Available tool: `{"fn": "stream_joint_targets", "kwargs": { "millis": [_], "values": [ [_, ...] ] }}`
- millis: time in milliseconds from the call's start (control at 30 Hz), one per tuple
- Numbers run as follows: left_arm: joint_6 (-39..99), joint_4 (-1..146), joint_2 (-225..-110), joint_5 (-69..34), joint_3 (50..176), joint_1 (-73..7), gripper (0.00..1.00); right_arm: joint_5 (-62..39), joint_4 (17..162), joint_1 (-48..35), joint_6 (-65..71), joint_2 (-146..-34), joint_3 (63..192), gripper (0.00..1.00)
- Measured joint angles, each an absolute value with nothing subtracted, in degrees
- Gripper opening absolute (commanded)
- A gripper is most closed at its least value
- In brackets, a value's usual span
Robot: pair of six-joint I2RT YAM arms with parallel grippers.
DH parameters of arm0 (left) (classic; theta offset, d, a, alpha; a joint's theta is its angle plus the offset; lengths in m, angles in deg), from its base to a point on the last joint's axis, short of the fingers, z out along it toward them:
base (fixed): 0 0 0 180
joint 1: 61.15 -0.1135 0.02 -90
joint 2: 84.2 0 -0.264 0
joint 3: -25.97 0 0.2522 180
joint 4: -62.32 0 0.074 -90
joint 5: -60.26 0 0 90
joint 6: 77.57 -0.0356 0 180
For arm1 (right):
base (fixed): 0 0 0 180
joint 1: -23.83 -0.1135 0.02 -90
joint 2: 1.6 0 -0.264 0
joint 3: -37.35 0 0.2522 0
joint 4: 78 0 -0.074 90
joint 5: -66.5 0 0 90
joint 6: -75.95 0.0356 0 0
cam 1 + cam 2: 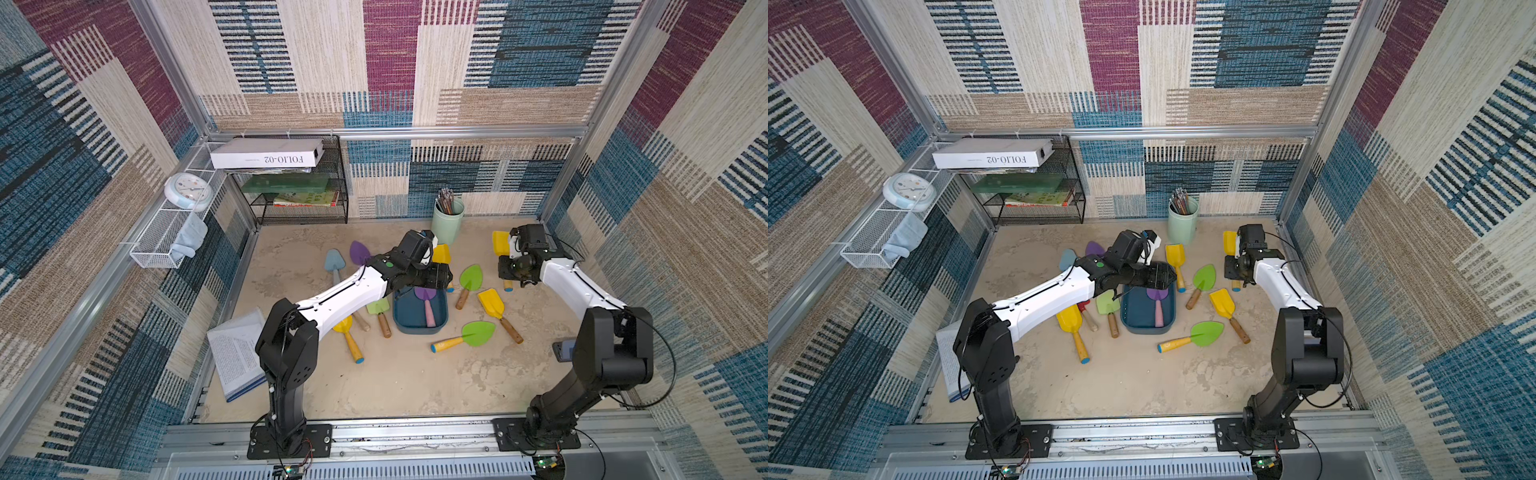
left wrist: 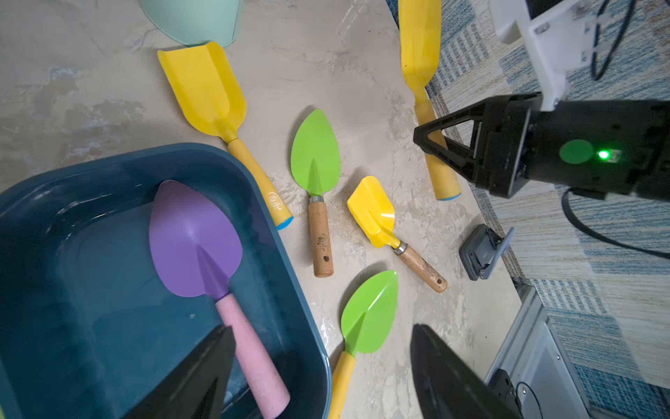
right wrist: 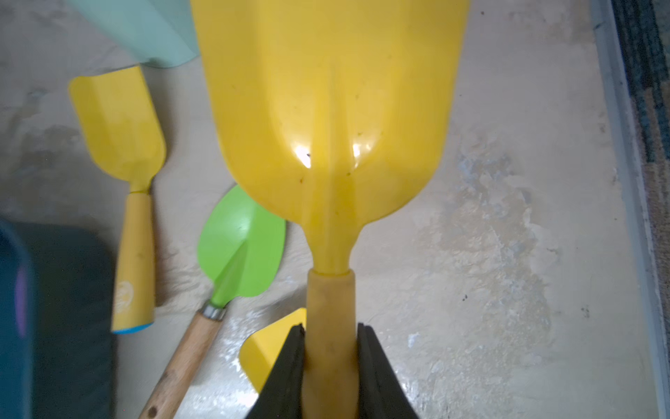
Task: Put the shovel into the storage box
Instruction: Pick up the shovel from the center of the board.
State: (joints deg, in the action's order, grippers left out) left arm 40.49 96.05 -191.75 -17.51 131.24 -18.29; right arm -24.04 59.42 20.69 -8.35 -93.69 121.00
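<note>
1 yellow shovel (image 3: 326,127), handle pinched tight in right gripper (image 3: 330,362), beside table's (image 3: 507,217) right rail (image 3: 616,145), bare table alongside, storage box (image 1: 419,331) well apart, 1 purple shovel (image 2: 192,235) inside, left gripper (image 2: 321,328) spread wide, empty, over box's far rim, pinch hidden in both top views

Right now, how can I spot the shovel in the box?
Find the dark blue storage box on the table. Inside lies the purple shovel with a pink handle. It alone is in the box; every other shovel is outside.
</note>
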Motion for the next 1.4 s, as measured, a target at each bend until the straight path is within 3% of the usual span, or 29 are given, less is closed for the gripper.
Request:
{"fn": "stream_joint_targets", "kwargs": {
  "millis": [533,800,1000,1400],
  "values": [
    [44.1,82.3,-195.7,-19.8,129.3,-18.0,0.71,-17.1,56.7,4.8,-6.6,-83.2,115.7,0.00],
    [47.0,76.9,-196.5,-23.0,127.0,-18.0,0.48,-16.6,56.8,3.0,-4.9,-82.0,114.0,0.00],
    [48.4,75.3,-197.3,-25.5,127.4,-18.0,0.41,-16.5,56.8,2.6,-4.3,-81.7,113.4,0.00],
    [49.5,74.8,-199.2,-26.8,129.8,-17.9,0.17,-16.9,57.6,1.2,-2.1,-81.7,113.0,0.00]
  ]
}}
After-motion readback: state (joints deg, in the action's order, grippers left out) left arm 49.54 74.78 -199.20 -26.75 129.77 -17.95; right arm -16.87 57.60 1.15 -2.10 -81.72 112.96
